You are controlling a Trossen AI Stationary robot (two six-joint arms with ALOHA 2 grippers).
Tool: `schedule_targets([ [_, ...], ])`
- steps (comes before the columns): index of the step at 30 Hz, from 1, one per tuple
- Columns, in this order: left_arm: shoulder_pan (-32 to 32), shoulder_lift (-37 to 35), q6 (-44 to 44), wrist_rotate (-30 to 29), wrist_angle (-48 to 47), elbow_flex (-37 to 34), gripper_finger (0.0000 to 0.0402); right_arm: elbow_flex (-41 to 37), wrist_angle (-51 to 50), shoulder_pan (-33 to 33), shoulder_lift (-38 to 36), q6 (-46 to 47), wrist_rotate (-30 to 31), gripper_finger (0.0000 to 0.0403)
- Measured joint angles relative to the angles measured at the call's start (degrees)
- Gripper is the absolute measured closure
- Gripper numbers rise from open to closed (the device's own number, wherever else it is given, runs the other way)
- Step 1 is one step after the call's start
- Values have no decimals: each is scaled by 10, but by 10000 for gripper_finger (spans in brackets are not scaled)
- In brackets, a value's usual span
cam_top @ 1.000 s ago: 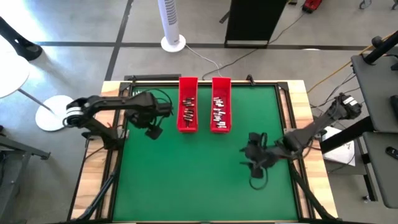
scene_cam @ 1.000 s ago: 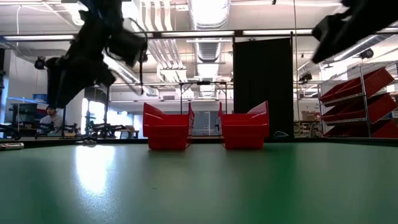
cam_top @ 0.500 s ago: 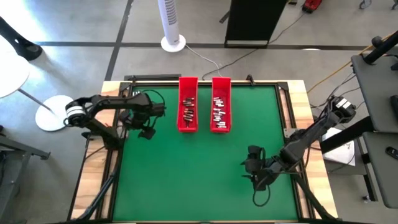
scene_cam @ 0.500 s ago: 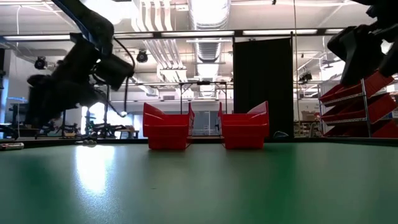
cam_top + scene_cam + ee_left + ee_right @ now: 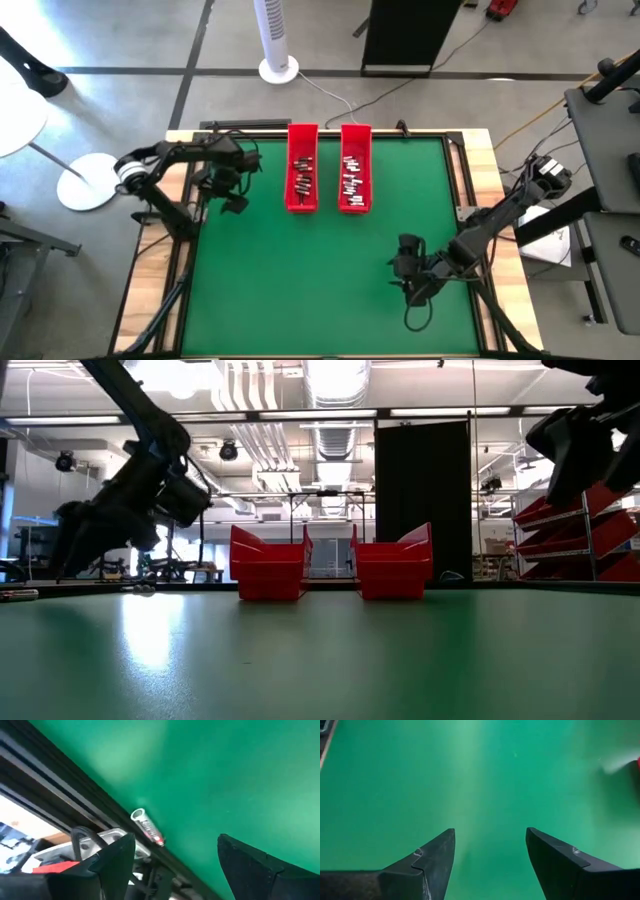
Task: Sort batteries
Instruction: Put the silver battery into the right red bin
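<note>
At the far left we see the left arm reaching over the left edge of the green felt-covered table (image 5: 310, 290), its left gripper (image 5: 232, 197) hanging above the mat close to the dark frame rail (image 5: 60, 785) that borders it. Its two dark fingers (image 5: 117, 857) stand wide apart with nothing between them. Through its wrist camera we find one small silvery cylindrical battery with a red-printed end (image 5: 147, 827) lying on the green mat, right beside that rail and clear of both fingers.

Moving rightward, we come to two long red plastic rectangular trays standing side by side near the far edge of the table, parallel and a little apart. The left red tray (image 5: 302, 167) holds a scatter of small silvery and darker batteries (image 5: 303, 175), and the right red tray (image 5: 355, 167) holds another scatter of batteries (image 5: 352, 180). From table height we see both trays end-on, sitting flat on the mat.

Farther right, the right arm comes in from the table's right side, and its right gripper (image 5: 408, 272) sits over bare green mat near the front, well apart from the trays. Its fingers (image 5: 427, 862) are parted and empty, only mat showing between them.
</note>
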Motion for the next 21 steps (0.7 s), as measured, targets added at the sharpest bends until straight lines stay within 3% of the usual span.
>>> schedule_targets([
  [12, 31, 136, 108, 26, 15, -42, 142, 21, 0, -38, 0, 6, 1, 175],
  [21, 33, 127, 114, 34, 63, -64, 146, 48, -1, -36, 0, 7, 0, 192],
])
